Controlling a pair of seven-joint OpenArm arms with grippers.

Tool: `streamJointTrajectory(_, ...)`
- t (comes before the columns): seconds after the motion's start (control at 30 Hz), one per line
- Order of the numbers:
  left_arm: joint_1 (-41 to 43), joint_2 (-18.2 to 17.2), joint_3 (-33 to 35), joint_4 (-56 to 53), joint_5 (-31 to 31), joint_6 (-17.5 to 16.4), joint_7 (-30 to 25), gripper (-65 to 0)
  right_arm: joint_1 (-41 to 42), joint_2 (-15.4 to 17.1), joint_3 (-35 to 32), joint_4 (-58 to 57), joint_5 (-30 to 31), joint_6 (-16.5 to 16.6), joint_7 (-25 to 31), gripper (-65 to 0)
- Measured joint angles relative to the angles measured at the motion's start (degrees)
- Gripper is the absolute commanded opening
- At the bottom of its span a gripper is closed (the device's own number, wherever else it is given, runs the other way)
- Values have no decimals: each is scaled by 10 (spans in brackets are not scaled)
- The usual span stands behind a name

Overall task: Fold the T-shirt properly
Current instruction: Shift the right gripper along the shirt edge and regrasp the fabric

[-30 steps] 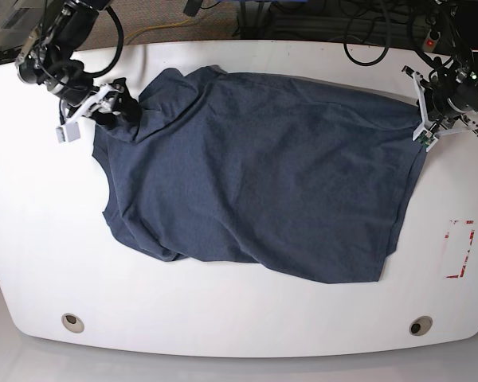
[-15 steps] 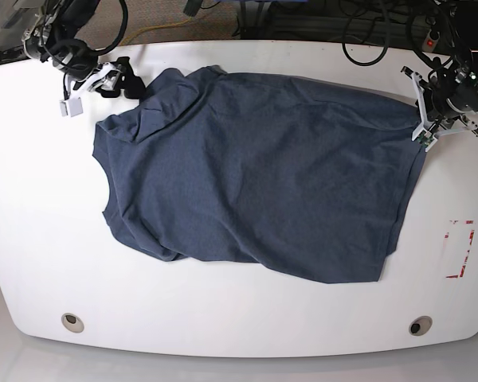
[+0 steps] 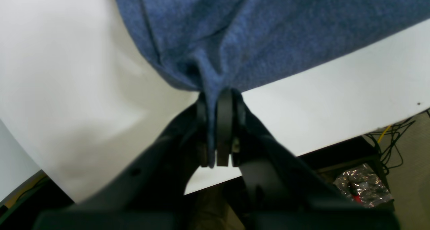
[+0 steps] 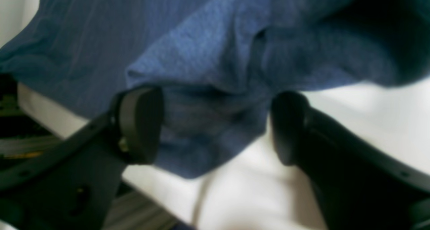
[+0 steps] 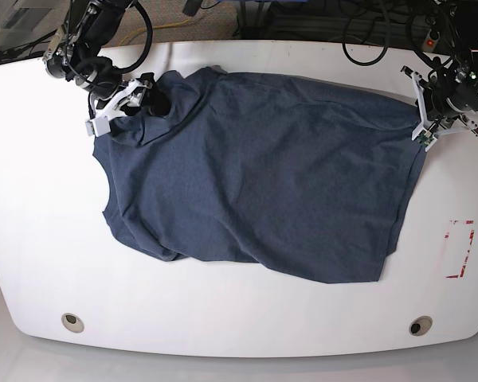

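Navy heathered cotton, the T-shirt (image 5: 255,175) lies spread across the white counter (image 5: 40,239), mostly flat but with a rumpled lower edge and a bunched corner at the far side. The left end effector (image 3: 215,129) is clenched on a thin pinch of the shirt's edge, its jaws pressed together with the fabric running between them right at the rim of the counter; this grip seems meant to anchor that corner so the cloth stays taut. The right end effector (image 4: 215,126) is released, its jaws spread wide to either side of a puckered lump of fabric, touching nothing firmly as far as the blurred wrist view lets me tell. It looks poised to close on the opposite far corner, so that both corners can be lifted together for a first fold.
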Motion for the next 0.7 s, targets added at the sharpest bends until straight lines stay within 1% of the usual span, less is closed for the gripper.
streamJointTrajectory(0.07, 0, 0, 0, 0, 0, 0, 0, -650, 9, -8, -1, 0, -27, 0, -1, -450)
streamJointTrajectory(0.1, 0, 0, 0, 0, 0, 0, 0, -650, 10, -11, -2, 0, -34, -1, -2, -555)
streamJointTrajectory(0.13, 0, 0, 0, 0, 0, 0, 0, -650, 10, -13, -4, 0, -40, -2, -7, -615)
streamJointTrajectory(0.17, 0, 0, 0, 0, 0, 0, 0, -650, 7, -14, -3, 0, -42, -2, -11, -650)
streamJointTrajectory(0.27, 0, 0, 0, 0, 0, 0, 0, -650, -13, -12, -1, 11, -43, -5, -13, -650)
streamJointTrajectory(0.33, 0, 0, 0, 0, 0, 0, 0, -650, -34, -12, -1, 40, -44, -5, -13, -650)
streamJointTrajectory(0.4, 0, 0, 0, 0, 0, 0, 0, -650, -67, -11, -1, 79, -28, -2, -13, -650)
streamJointTrajectory(0.43, 0, 0, 0, 0, 0, 0, 0, -650, -78, -10, -2, 92, -14, -4, -12, -637)
streamJointTrajectory(0.5, 0, 0, 0, 0, 0, 0, 0, -650, -111, -10, -2, 111, 31, -5, -10, -591)
streamJointTrajectory(0.53, 0, -1, 0, 0, 0, 0, 0, -650, -121, -10, -1, 112, 43, -3, -12, -552)
streamJointTrajectory(0.6, 0, 0, 0, 0, 0, 0, 0, -650, -142, -9, -2, 112, 61, -4, -14, -461)
streamJointTrajectory(0.7, -2, 0, 0, 0, 0, 0, 0, -650, -158, -9, 0, 112, 64, -4, -16, -257)
